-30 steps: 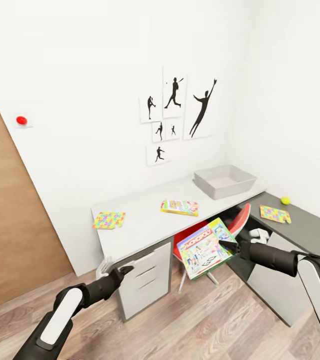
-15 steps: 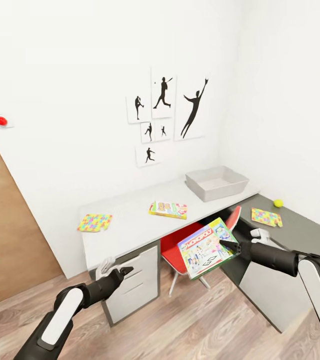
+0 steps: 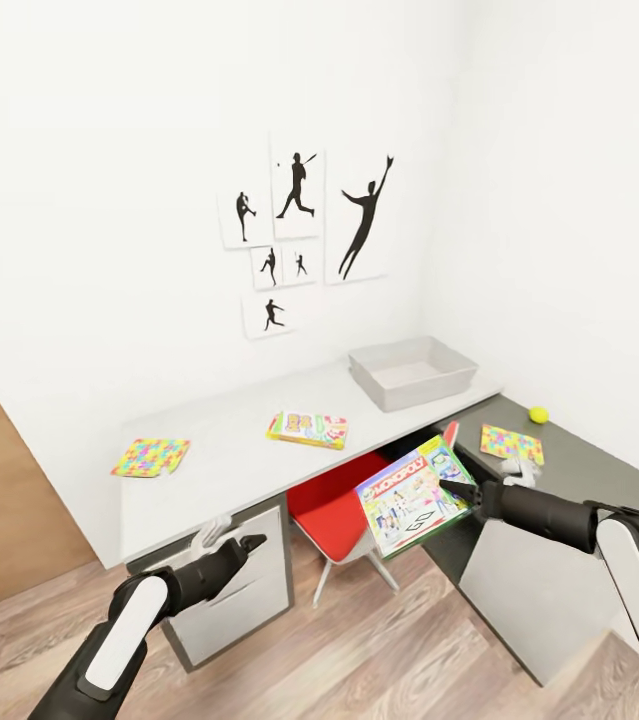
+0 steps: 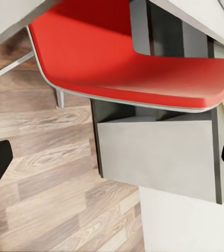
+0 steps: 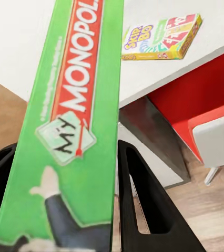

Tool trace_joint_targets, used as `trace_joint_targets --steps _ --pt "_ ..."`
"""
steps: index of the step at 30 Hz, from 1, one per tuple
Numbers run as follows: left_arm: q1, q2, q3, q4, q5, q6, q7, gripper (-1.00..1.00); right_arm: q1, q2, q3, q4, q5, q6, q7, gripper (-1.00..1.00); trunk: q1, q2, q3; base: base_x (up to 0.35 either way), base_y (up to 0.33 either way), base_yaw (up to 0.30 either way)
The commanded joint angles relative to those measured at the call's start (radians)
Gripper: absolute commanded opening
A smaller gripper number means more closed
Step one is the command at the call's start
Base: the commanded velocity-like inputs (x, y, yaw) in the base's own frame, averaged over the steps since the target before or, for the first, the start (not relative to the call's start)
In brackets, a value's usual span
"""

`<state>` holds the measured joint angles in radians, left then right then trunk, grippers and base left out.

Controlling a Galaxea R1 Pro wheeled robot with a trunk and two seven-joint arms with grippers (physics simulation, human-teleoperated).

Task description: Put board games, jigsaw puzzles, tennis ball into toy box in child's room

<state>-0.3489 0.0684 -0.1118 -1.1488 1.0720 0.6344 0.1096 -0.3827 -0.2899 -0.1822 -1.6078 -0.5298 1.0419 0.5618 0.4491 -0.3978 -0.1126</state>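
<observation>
Your right gripper (image 3: 456,490) carries the Monopoly box (image 3: 412,494) toward the table (image 3: 249,462).

Its jaws are clamped on the box edge, holding it tilted above the red chair (image 3: 334,503). Your left gripper (image 3: 249,543) hangs low by the drawers (image 3: 249,592), jaws spread wide with nothing between them. On the table lie the Skip-Bo box (image 3: 308,428), two puzzles (image 3: 151,456) (image 3: 512,443), the ball (image 3: 538,414) and the toy box (image 3: 412,371).
</observation>
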Motion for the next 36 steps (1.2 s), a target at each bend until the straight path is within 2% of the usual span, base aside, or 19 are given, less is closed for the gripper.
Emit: trace_joint_targets --steps 1,36 --pt "-0.001 0.001 -0.002 -0.001 0.01 0.002 0.01 1.0 -0.001 0.0 -0.001 0.0 0.001 0.005 0.009 -1.0 0.001 -0.002 -0.002 0.161 -0.291 0.0" --pt "-0.001 0.002 0.0 -0.002 0.009 0.001 0.01 1.0 -0.001 0.0 -0.002 0.0 0.001 0.005 0.009 -1.0 0.001 -0.002 -0.002 0.162 -0.29 0.0"
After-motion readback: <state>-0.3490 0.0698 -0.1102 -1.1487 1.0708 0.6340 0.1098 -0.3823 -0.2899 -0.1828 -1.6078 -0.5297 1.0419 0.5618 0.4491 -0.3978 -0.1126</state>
